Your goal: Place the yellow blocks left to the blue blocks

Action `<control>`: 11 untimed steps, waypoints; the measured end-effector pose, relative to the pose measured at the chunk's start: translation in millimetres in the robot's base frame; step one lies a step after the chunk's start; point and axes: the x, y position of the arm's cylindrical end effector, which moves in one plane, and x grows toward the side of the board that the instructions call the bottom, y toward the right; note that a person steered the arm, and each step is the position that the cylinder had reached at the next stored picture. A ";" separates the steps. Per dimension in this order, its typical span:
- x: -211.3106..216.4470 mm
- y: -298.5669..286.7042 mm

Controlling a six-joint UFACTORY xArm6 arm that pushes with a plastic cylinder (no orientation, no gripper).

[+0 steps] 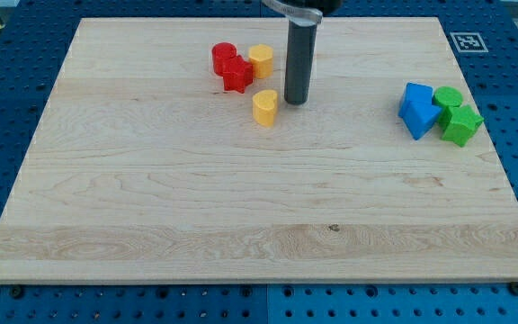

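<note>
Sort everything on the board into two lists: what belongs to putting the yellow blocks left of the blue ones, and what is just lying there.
Belongs to the job:
- yellow hexagonal block
- yellow heart-shaped block, just left of my tip
- two blue blocks, touching, at the view's right

Lying about:
- two red blocks, beside the yellow hexagonal block
- two green blocks, against the blue ones

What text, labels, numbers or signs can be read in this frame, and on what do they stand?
No readable words or numbers anywhere.
Square black-and-white marker, on the blue base by the board's top right corner: a coded pattern, not text.
Blocks and rod carry no markings.
</note>
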 end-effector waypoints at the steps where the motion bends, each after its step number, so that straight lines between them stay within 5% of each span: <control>1: 16.0 -8.8; 7: 16.0 17.8; 9: 39.0 -42.1; 11: -20.5 24.5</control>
